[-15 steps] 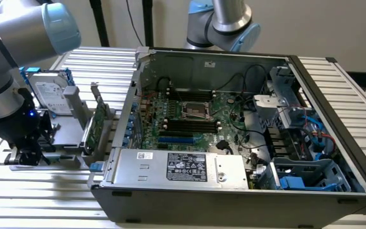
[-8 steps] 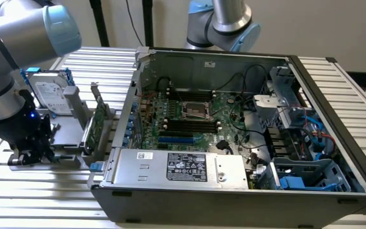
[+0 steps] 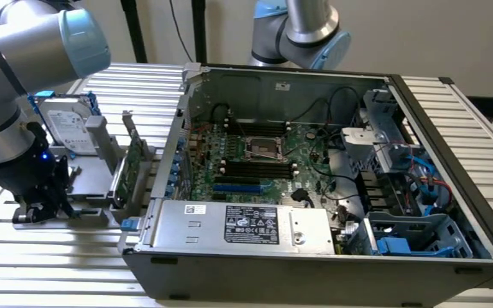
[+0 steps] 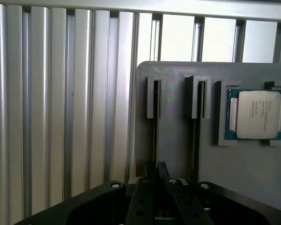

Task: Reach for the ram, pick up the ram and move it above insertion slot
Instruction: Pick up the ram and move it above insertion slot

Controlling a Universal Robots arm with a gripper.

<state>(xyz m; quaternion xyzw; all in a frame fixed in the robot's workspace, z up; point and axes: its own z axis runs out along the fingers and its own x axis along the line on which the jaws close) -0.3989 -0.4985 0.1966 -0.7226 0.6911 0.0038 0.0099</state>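
Ram [image 4: 155,138] edge-on, clamped by end effector [image 4: 156,166]

Taking twelve o'clock as straight ahead of the gripper [image 4: 157,174], a grey holder plate [image 4: 243,173] carries two slotted guides [image 4: 151,93] near twelve and a processor chip [image 4: 259,115] at two. The ribbed table [image 4: 61,103] lies at ten.

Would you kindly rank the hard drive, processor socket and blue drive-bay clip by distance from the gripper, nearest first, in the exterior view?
From the gripper:
1. Hard drive, close by, exterior view's left.
2. Processor socket, centre.
3. Blue drive-bay clip, exterior view's right.
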